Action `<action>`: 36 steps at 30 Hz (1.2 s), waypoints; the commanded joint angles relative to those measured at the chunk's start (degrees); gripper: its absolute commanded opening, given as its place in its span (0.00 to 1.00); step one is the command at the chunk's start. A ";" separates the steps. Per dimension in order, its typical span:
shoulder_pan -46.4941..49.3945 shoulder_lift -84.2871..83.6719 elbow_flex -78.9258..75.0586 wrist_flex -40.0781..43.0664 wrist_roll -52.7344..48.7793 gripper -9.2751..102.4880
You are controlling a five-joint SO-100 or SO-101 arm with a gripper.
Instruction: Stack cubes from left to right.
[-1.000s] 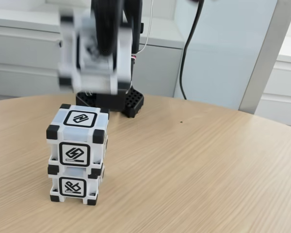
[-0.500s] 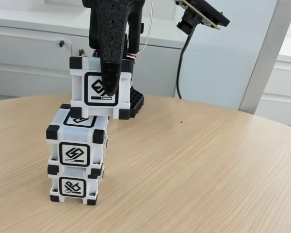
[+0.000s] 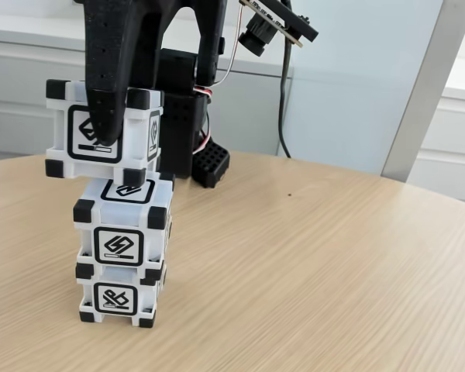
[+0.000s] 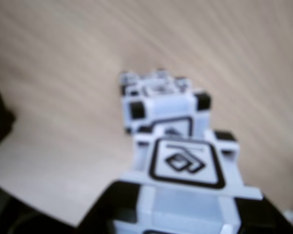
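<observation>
Matte black arm (image 3: 178, 93), thin cables (image 3: 283, 108)

In front of the arm a light wood-grain table (image 3: 310, 263) curves away in the fixed view. Past its edge stand white low cabinets (image 3: 31, 85) along the back, a pale blue-white wall panel (image 3: 364, 77) to the right, and a grey slanted post (image 3: 422, 85); soft daylight

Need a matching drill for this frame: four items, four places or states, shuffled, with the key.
Items:
1. bottom white plastic cube with black corners
2. middle white cube
3. top white cube
4. black two-finger gripper

States:
A. held in the air, offset left of the stack in the fixed view
B. resting on the wooden table
C. shut on a cube
D. sitting on another cube

Pairs: 1-B, 2-D, 3-A, 4-C
</observation>
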 commanded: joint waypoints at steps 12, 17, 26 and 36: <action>0.18 1.23 -0.53 4.66 -1.23 0.08; -4.92 1.23 -0.26 4.66 0.09 0.08; -5.10 1.23 -0.35 4.66 0.18 0.08; -5.01 0.97 -0.26 4.66 -0.35 0.29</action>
